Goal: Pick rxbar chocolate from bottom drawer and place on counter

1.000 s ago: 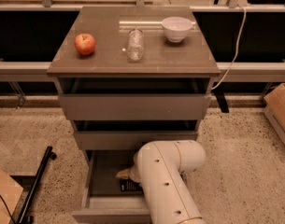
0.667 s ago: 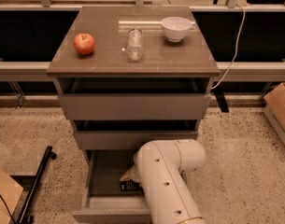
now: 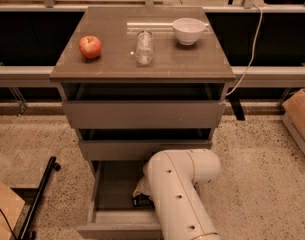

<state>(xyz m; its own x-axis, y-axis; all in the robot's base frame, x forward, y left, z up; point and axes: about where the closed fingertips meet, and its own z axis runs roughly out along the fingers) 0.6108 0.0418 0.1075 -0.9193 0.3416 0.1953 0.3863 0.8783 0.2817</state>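
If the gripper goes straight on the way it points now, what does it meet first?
Probably the rxbar chocolate, lying in the bottom drawer just below the gripper; the arm hides the gap, so depth is unsure.

The desk (image 3: 192, 59) fills the upper middle of the frame and carries a red apple (image 3: 90, 47) at left, a glass jar (image 3: 144, 47) in the centre and a white bowl (image 3: 188, 30) at upper right. Below, the open bottom drawer (image 3: 112, 189) holds the rxbar chocolate (image 3: 141, 201), with the claw (image 3: 141, 193) reaching down inside, just over it. The cabinet stands on a speckled floor (image 3: 262, 174).
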